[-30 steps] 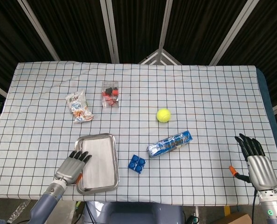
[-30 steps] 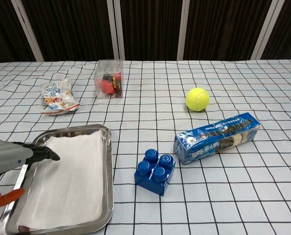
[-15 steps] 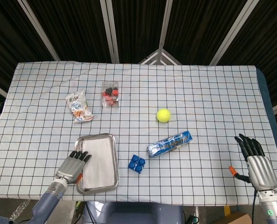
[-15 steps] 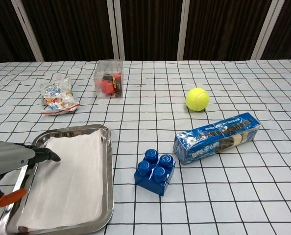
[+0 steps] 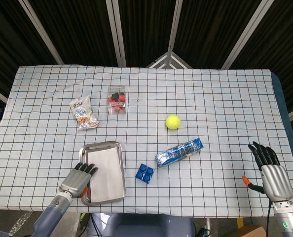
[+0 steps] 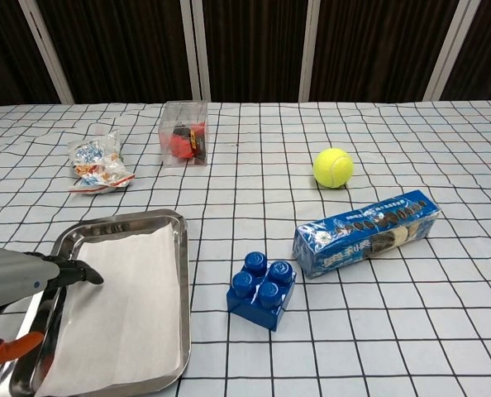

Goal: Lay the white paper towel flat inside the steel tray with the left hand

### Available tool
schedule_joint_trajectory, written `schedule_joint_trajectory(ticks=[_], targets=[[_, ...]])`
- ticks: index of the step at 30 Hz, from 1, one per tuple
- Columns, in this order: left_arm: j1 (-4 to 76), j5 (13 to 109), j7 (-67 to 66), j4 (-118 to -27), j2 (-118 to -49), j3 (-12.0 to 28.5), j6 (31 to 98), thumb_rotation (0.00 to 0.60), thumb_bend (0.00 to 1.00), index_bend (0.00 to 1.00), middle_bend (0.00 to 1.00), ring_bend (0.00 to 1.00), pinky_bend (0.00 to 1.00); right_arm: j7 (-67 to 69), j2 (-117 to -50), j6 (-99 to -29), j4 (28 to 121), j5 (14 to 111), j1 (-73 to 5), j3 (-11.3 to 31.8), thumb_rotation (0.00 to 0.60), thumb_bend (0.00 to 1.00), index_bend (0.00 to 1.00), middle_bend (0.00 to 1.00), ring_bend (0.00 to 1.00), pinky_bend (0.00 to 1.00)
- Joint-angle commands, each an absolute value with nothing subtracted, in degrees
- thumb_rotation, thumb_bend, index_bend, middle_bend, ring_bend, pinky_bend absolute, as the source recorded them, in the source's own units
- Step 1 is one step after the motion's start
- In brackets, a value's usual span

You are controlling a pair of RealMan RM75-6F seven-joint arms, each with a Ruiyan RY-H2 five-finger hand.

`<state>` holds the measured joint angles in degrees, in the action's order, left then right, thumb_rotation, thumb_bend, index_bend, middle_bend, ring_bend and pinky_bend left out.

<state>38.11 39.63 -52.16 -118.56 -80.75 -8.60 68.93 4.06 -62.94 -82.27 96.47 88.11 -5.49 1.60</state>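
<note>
Task looking nearly done | white paper towel [image 6: 117,318] is lying flat inside steel tray [image 6: 178,223] on the desk | left hand [image 5: 76,180] is hovering at the tray's near-left edge, fingers [image 6: 73,272] extended, holding nothing | right hand [image 5: 273,174] is idling, fingers spread

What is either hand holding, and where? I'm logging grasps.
Nothing clearly. The left hand has fingertips on the towel's left edge; the right hand lies empty.

The white paper towel [image 6: 117,318] lay flat and smooth inside the steel tray [image 6: 182,281], covering most of its floor. The shiny, rounded-cornered tray sat near the bench's front-left edge.
</note>
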Motion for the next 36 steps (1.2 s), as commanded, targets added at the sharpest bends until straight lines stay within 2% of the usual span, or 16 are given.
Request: schedule_joint_trajectory(ticks=[1,14,23,36], targets=[[37.94,40.25,-51.75,-118.97,-80.45,-8.91,69.09,0.600,0.55,0.00,0.00,0.00,0.00,3.99,-62.96,-82.29,96.47,88.11,-5.48,1.60,0.600,0.31,0.00,0.00,0.00,0.00],[38.42,40.35,-51.06,-118.22,-79.22,-8.30,69.36,0.600,0.55,0.00,0.00,0.00,0.00,3.85,-62.98,-82.24,96.49,88.17,-5.50,1.56,0.600,0.31,0.00,0.00,0.00,0.00],[39.70,39.05,-51.16,-116.48,-80.67,-7.44,67.49,0.600,0.55,0.00,0.00,0.00,0.00,4.01,-62.93,-82.31,96.47,88.15,-5.47,1.59,0.600,0.31,0.00,0.00,0.00,0.00],[40.70,36.42,-52.76,-114.62,-82.28,-7.32,68.08,0.600,0.55,0.00,0.00,0.00,0.00,4.04,-62.86,-82.26,96.49,88.26,-5.47,1.51,0.600,0.31,0.00,0.00,0.00,0.00]])
